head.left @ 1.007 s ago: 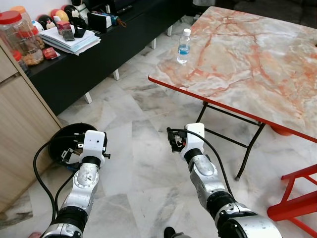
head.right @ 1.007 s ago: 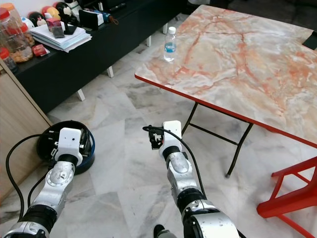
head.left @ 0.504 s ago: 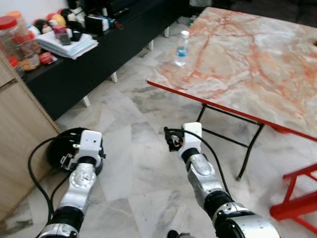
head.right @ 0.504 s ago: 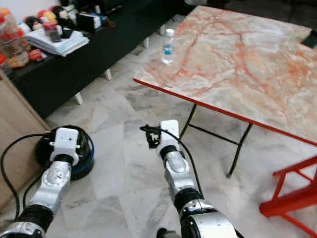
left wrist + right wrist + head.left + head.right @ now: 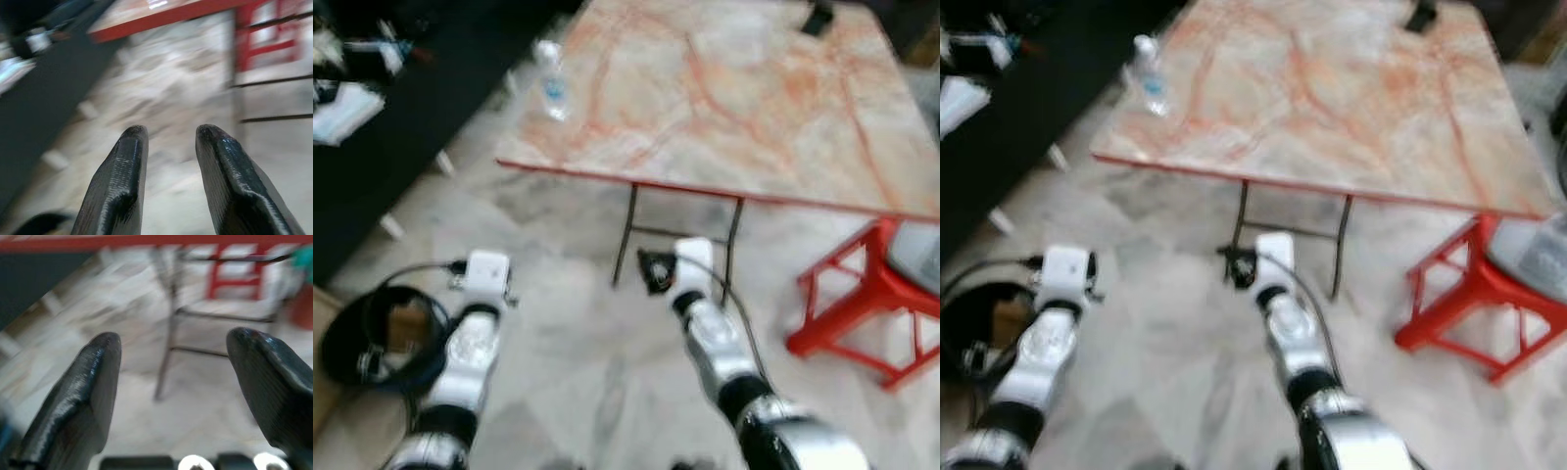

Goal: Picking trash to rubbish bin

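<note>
Task barely begun, by the look of it. The plastic bottle [image 5: 549, 80], the likely trash, stands near the table's [image 5: 734, 108] left edge. Left gripper [image 5: 168, 183] slightly parted, right gripper [image 5: 176, 401] spread wide, both empty.

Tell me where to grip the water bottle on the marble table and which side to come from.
Grip the water bottle around its straight middle, well below the cap, probably coming level from the table edge nearest the robot. It stands upright near that corner, with bare tabletop around it.
</note>
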